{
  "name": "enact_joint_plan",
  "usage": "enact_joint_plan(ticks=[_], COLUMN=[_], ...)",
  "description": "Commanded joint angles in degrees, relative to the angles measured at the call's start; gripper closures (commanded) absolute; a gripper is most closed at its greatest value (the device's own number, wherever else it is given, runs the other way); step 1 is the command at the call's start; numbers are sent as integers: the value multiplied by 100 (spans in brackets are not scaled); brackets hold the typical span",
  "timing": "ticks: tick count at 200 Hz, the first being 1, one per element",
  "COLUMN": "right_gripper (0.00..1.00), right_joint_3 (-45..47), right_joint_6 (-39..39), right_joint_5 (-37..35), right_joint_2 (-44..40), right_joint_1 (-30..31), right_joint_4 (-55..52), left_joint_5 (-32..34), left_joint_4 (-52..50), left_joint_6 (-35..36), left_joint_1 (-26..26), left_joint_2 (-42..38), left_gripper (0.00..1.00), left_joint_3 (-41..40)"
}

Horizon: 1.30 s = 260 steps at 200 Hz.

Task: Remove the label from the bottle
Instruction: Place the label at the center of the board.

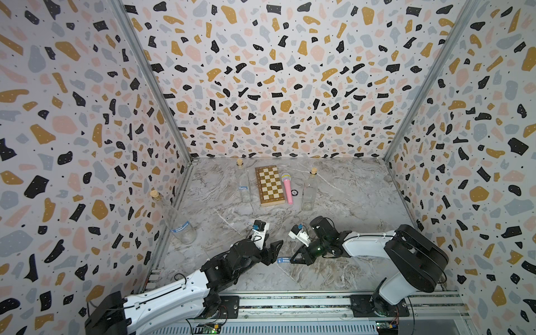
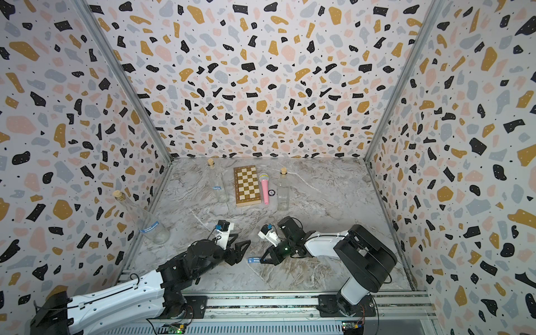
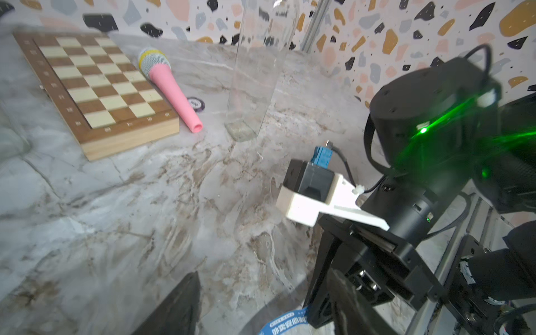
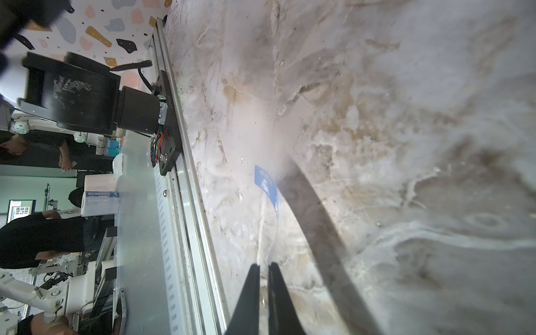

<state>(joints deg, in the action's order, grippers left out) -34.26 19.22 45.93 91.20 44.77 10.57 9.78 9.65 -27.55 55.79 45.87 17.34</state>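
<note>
Left gripper [image 1: 275, 253], at the table's [image 1: 348, 203] 6 o'clock, has its fingers spread apart. At its 3 o'clock the right gripper [image 1: 291, 260] pinches the blue label [image 1: 283, 260].

Label [image 3: 285, 323] print blurred, partly cropped

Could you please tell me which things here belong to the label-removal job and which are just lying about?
Job: blue label, pinched in the right gripper; open left gripper; wall-side labelled bottle; rear labelled bottle; bare bottle.
Lying about: chessboard; pink microphone; round token.
</note>
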Motion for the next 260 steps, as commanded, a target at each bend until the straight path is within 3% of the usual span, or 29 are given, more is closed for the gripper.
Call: enact_joint_plan(ticks=[1,90,191,260], right_gripper=[89,89,89,89], right_joint_3=[-142,-133,-195,-195], right_joint_6=[29,90,99,106], right_joint_5=[98,168,192,180], right_joint_2=[16,172,260,232], right_joint_1=[-93,-203,-250,-250], right_joint_4=[-196,-143,-227,-250], left_joint_5=[-213,-697,-1380,-1473], left_joint_4=[111,161,1215,1373], left_joint_6=[-129,-137,-57,-59], left_joint_1=[37,104,134,138], left_joint_2=[141,592,1645,2043], left_gripper=[38,47,80,87], left_joint_3=[-18,-185,-397,-337])
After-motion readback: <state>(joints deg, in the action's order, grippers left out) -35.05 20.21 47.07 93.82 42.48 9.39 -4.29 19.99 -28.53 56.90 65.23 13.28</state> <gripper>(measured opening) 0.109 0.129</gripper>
